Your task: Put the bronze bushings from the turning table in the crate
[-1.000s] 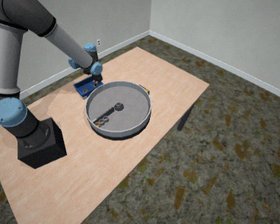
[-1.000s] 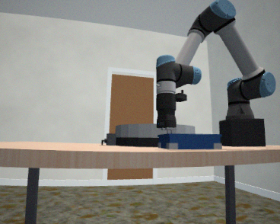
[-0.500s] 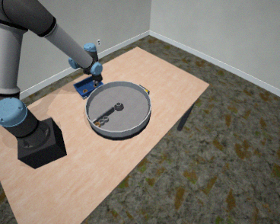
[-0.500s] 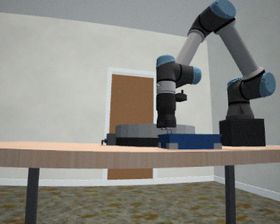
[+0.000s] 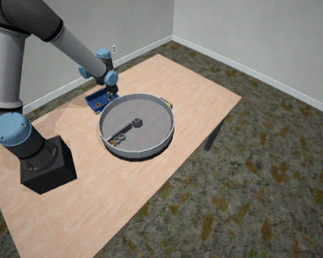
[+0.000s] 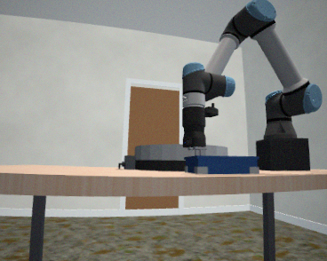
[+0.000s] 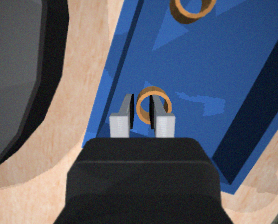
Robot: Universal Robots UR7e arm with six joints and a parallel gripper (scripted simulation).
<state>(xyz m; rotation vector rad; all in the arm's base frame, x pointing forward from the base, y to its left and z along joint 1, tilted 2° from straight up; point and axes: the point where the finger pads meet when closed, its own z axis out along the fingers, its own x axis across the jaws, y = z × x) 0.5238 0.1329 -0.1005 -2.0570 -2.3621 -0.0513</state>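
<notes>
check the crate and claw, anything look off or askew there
Slightly: in the wrist view, the claw is off-centre over the nearer bronze bushing in the crate. One finger overlaps the ring, the other stands beside it. Contact is unclear; I see no spill or damage.

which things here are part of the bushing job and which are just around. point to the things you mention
Part of the job:
- crate (image 5: 91, 107) (image 6: 225, 165) (image 7: 192, 65)
- two bronze bushings (image 7: 169, 106) (image 5: 97, 104) inside it
- turning table (image 5: 140, 152) (image 6: 160, 153) (image 7: 22, 75)
- bronze bushing on the turning table (image 5: 117, 146)
- steel bushings (image 5: 117, 139), to stay there
- end effector (image 5: 111, 96) (image 6: 197, 151) (image 7: 141, 104)

Just around:
- brown door (image 6: 154, 115)
- wall outlet (image 5: 113, 48)
</notes>
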